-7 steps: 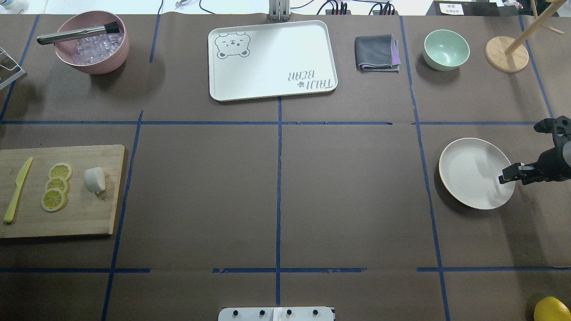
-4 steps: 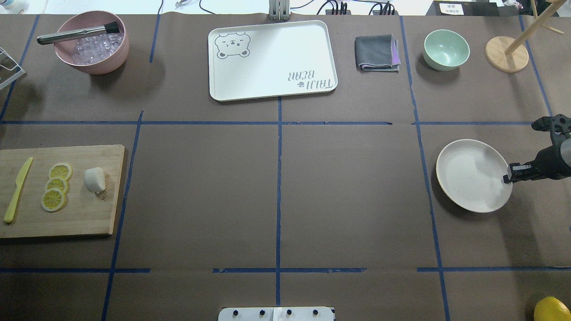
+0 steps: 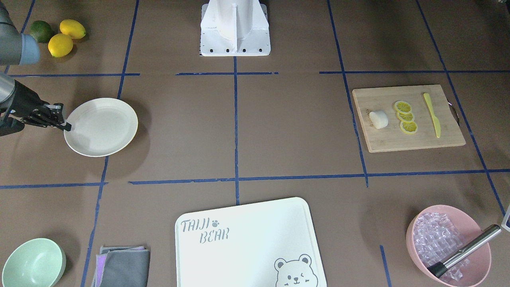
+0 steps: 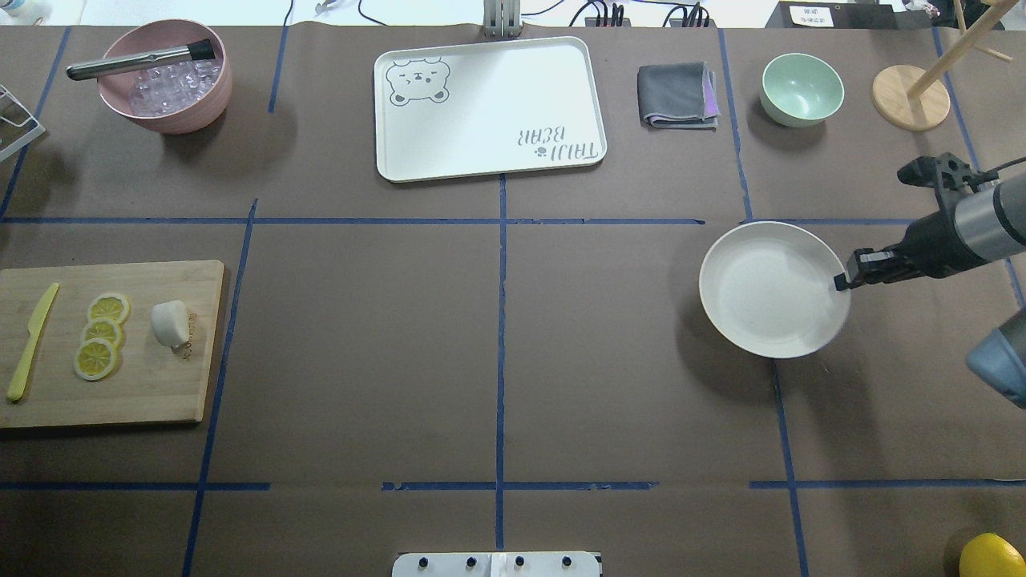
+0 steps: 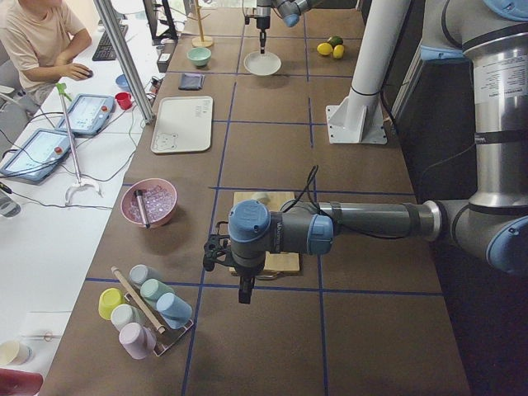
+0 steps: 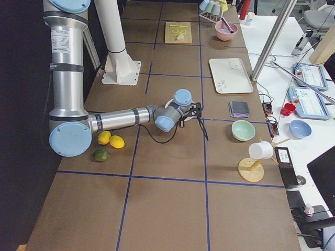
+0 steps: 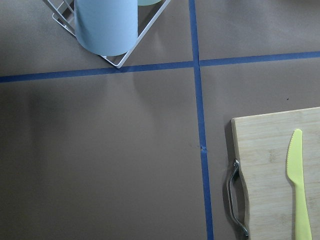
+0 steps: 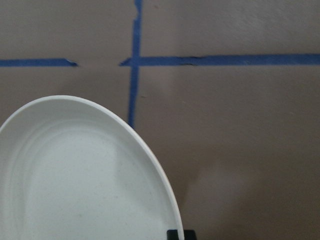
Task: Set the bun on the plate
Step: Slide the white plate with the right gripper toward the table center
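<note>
The bun (image 4: 170, 322) (image 3: 378, 119), a small white lump, lies on the wooden cutting board (image 4: 160, 393) at the left, next to three lemon slices (image 4: 100, 335) and a yellow knife (image 4: 30, 340). The cream plate (image 4: 769, 288) (image 3: 101, 126) (image 8: 75, 185) hangs a little above the table at the right and throws a shadow. My right gripper (image 4: 842, 281) (image 3: 67, 127) is shut on the plate's rim. My left gripper (image 5: 245, 293) points down near the board's outer end; I cannot tell whether it is open or shut.
At the back stand a pink bowl of ice (image 4: 164, 76), the bear-print tray (image 4: 489, 108), a grey cloth (image 4: 677, 94), a mint bowl (image 4: 801, 88) and a wooden stand (image 4: 910, 98). Lemons (image 3: 65, 36) lie near the robot's base. A cup rack (image 5: 148, 309) stands at the left end.
The right gripper has carried the plate toward the table's middle and a little farther back. The bun and board have not moved.
</note>
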`<state>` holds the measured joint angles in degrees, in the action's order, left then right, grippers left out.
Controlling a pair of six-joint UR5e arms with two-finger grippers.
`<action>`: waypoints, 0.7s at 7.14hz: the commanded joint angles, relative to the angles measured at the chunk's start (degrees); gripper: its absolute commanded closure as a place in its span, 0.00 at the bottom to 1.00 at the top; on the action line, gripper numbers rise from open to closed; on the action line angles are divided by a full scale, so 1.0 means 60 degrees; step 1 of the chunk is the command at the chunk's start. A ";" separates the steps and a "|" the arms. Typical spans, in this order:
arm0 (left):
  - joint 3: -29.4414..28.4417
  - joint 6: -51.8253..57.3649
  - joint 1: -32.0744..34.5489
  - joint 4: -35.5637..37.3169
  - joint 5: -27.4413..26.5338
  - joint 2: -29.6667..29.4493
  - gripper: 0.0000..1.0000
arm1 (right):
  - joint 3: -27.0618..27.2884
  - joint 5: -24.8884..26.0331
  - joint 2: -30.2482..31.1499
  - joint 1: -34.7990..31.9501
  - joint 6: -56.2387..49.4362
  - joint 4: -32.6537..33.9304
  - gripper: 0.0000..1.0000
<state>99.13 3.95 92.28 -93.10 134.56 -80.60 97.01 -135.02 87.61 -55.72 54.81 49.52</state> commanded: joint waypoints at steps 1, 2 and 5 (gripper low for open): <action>0.0016 -0.0014 0.0000 0.0003 0.0000 -0.0013 0.00 | -0.0040 0.0249 -0.2212 0.0873 0.2382 0.0603 1.00; 0.0030 -0.0015 0.0000 -0.0011 0.0000 -0.0014 0.00 | -0.0055 0.0904 -0.3224 0.1387 0.2567 0.1653 1.00; 0.0016 0.0000 0.0000 -0.0011 0.0000 -0.0043 0.00 | -0.0535 0.2415 -0.4564 0.2823 0.3415 0.2850 1.00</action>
<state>99.26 3.92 92.28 -93.16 134.56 -80.77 95.55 -123.94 62.87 -42.28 72.74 65.27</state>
